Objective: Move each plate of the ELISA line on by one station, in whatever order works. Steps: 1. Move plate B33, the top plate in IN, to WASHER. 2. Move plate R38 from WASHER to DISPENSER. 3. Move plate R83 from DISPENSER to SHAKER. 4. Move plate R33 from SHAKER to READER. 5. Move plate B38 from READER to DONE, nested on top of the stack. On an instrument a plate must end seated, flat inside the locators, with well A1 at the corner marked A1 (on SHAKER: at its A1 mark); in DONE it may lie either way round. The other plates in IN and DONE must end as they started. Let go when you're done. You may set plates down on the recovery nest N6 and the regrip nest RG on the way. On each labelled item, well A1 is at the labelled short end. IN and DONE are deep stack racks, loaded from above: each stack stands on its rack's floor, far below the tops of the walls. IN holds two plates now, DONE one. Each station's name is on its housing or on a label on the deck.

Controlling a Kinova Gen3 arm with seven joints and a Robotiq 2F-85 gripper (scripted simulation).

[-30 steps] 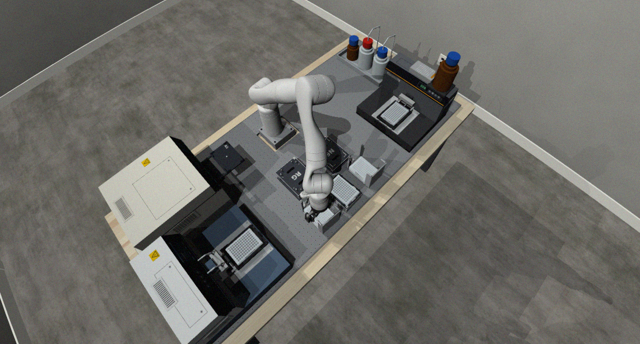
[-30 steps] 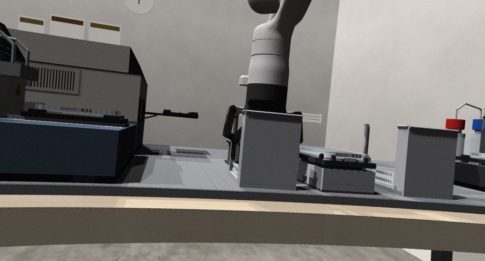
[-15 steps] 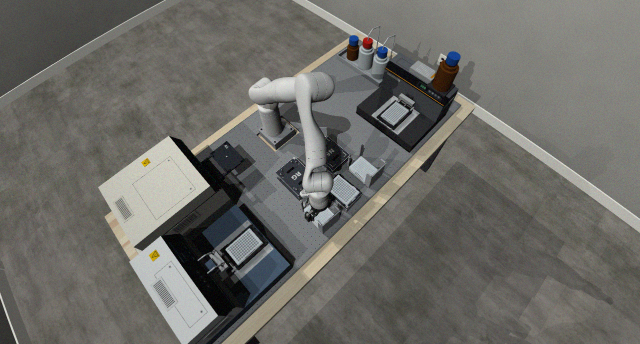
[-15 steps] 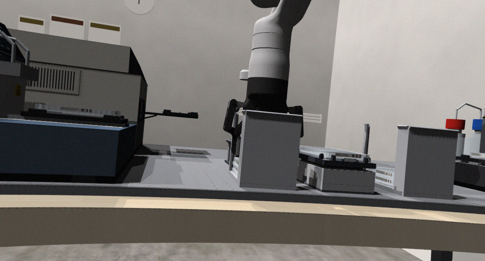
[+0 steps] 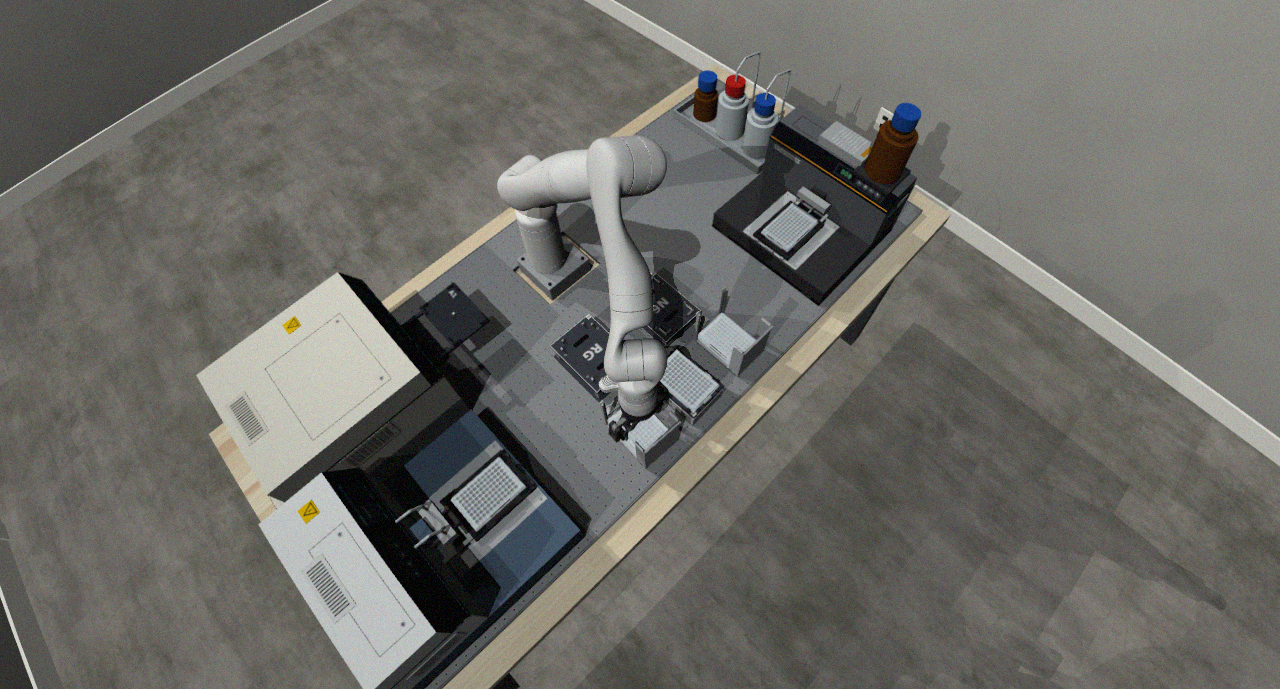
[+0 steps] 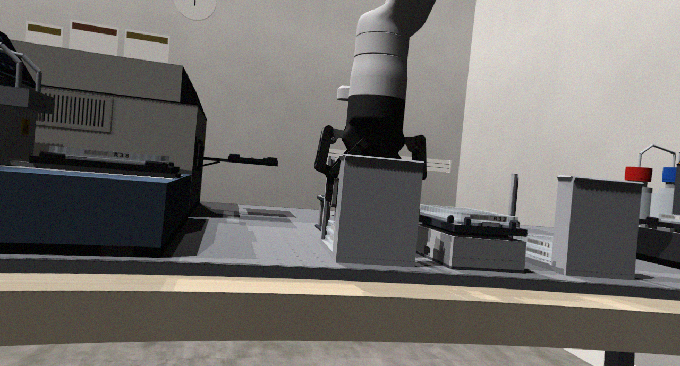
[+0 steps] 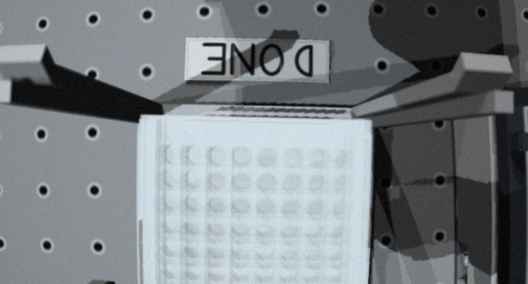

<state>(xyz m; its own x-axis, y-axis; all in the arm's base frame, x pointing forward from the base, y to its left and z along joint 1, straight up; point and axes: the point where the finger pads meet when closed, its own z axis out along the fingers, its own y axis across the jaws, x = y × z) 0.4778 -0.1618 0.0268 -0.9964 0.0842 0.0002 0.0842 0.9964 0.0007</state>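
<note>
My gripper point(image 6: 373, 160) is open and empty, with its fingers spread below the top of the DONE rack point(image 6: 377, 209), which also shows in the overhead view point(image 5: 657, 434). In the wrist view a white well plate point(image 7: 253, 197) lies flat inside the rack below me, beside the DONE label point(image 7: 256, 59). I cannot read its label. Plate R38 point(image 6: 109, 153) point(image 5: 486, 492) sits on the WASHER. Plate R33 point(image 6: 470, 215) point(image 5: 689, 380) sits on the SHAKER. Another plate lies on the DISPENSER point(image 5: 792, 228). The READER tray point(image 5: 450, 313) is bare.
The IN rack point(image 5: 733, 340) stands right of the SHAKER. The nests RG point(image 5: 586, 349) and N6 point(image 5: 671, 307) lie behind my wrist. Bottles point(image 5: 733, 103) stand at the far end. The rack sides are open beside my fingers.
</note>
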